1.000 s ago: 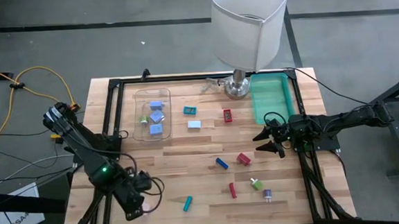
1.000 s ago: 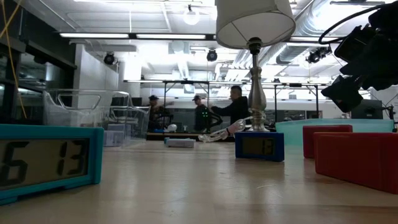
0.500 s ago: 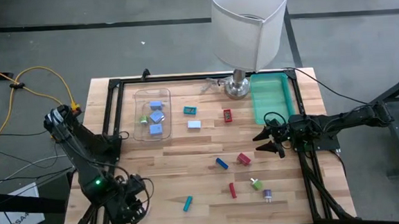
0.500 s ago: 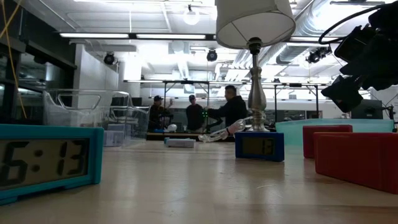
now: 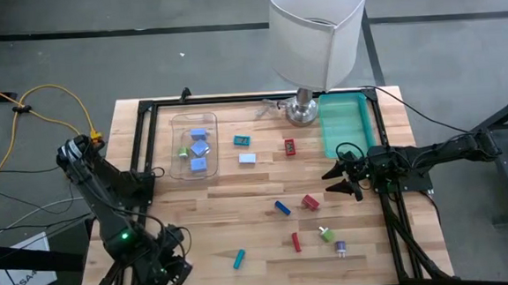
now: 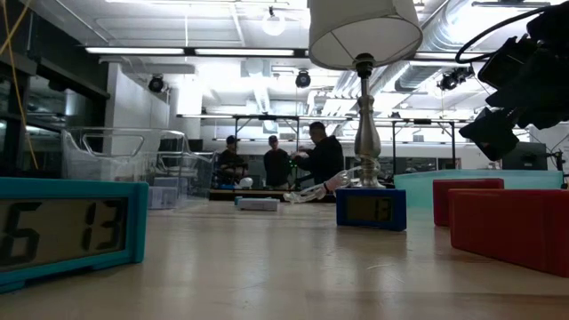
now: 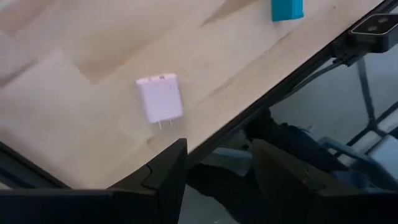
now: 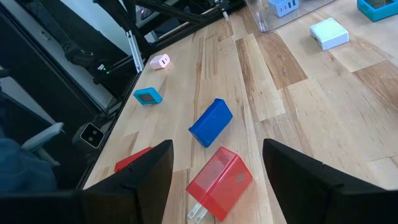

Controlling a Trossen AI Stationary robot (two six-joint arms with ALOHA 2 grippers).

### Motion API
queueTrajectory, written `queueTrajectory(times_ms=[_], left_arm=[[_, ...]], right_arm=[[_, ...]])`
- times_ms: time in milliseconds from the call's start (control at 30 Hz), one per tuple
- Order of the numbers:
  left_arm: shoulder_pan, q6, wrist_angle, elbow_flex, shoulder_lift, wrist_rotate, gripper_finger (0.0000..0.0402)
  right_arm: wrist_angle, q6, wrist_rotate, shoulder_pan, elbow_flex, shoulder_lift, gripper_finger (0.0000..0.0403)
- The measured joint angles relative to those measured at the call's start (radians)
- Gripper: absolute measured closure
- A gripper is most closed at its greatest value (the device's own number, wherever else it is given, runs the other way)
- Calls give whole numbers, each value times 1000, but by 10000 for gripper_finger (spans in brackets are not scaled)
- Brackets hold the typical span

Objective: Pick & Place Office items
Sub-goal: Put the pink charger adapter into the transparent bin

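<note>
Left arm point(image 5: 108, 204) withdrew; lamp point(image 5: 318, 32) overhangs table point(image 5: 231, 197).

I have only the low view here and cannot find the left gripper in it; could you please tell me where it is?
Observer: The left gripper is raised over the table's near left corner, right by the edge.
Operator: Thank you. Is it holding anything?
Observer: No. It is open with nothing between its fingers; a pink charger lies untouched on the wood ahead of it.
</note>
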State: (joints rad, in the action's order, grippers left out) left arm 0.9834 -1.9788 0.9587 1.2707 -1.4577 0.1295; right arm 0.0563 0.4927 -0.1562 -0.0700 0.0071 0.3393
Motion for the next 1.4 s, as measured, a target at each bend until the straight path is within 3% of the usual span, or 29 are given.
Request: queueTrajectory(times_ms=[367, 700, 1067, 1400], left_arm=[[37, -203, 98, 5, 0, -2, 227], [-1, -186, 181, 6, -28, -77, 227], [-11, -226, 167, 71, -38, -63, 227], [-9, -243, 219, 175, -198, -92, 227]], right_arm=[[0, 0, 0, 0, 0, 0, 167], [0, 0, 0, 0, 0, 0, 167], [0, 0, 0, 0, 0, 0, 167], [0, 0, 0, 0, 0, 0, 167]])
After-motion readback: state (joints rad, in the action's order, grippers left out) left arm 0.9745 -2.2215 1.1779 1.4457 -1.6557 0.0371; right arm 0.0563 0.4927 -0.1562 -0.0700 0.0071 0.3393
